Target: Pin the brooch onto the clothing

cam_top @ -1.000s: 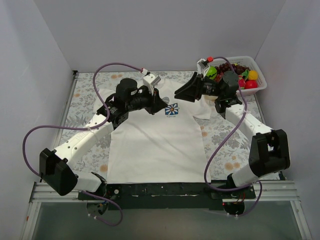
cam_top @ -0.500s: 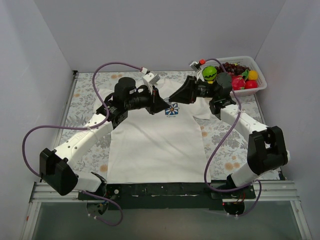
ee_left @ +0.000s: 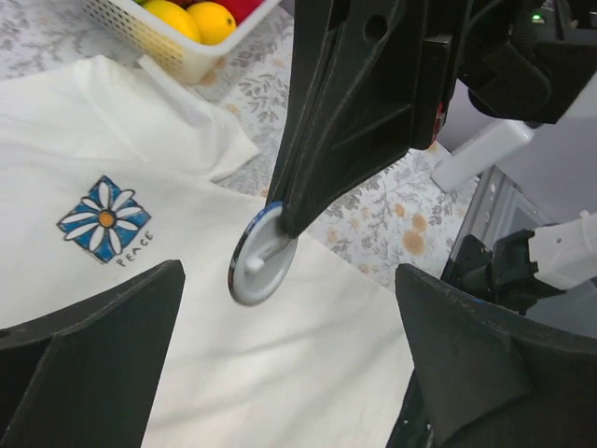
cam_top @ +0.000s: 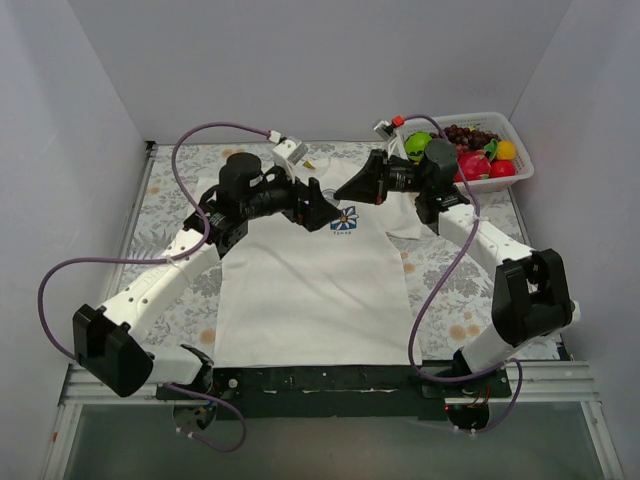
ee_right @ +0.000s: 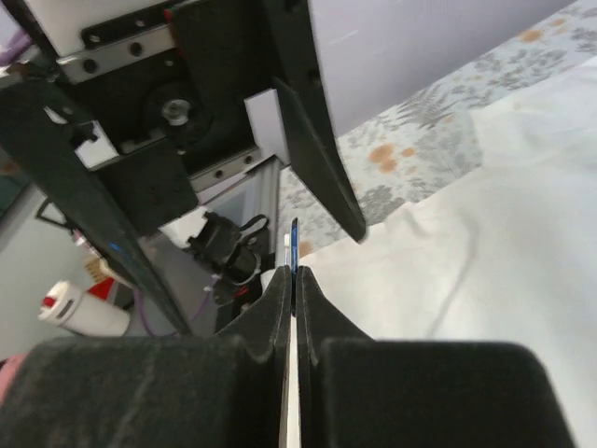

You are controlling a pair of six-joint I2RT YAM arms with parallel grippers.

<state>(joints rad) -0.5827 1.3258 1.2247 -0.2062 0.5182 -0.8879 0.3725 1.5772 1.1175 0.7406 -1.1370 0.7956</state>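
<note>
The brooch (ee_left: 261, 259) hangs above the clothing, its silver back and pin post facing my left wrist camera. My right gripper (ee_right: 292, 273) is shut on its upper rim; in the right wrist view the brooch (ee_right: 294, 245) shows edge-on as a thin dark sliver between the pads. My left gripper (ee_left: 291, 313) stands wide open around it, with neither finger touching it. The clothing (cam_top: 310, 290), a white T-shirt, lies flat on the mat, daisy print (cam_top: 344, 219) up. The two grippers, left (cam_top: 322, 205) and right (cam_top: 347, 192), meet above the shirt's chest.
A white basket (cam_top: 485, 155) of coloured toy fruit stands at the back right, also seen behind the shirt's sleeve (ee_left: 177, 42). A flowered mat (cam_top: 170, 200) covers the table around the shirt. White walls enclose the left, back and right.
My right gripper has swung left to meet the left one and shut on the brooch. My left gripper has gone from shut to wide open.
</note>
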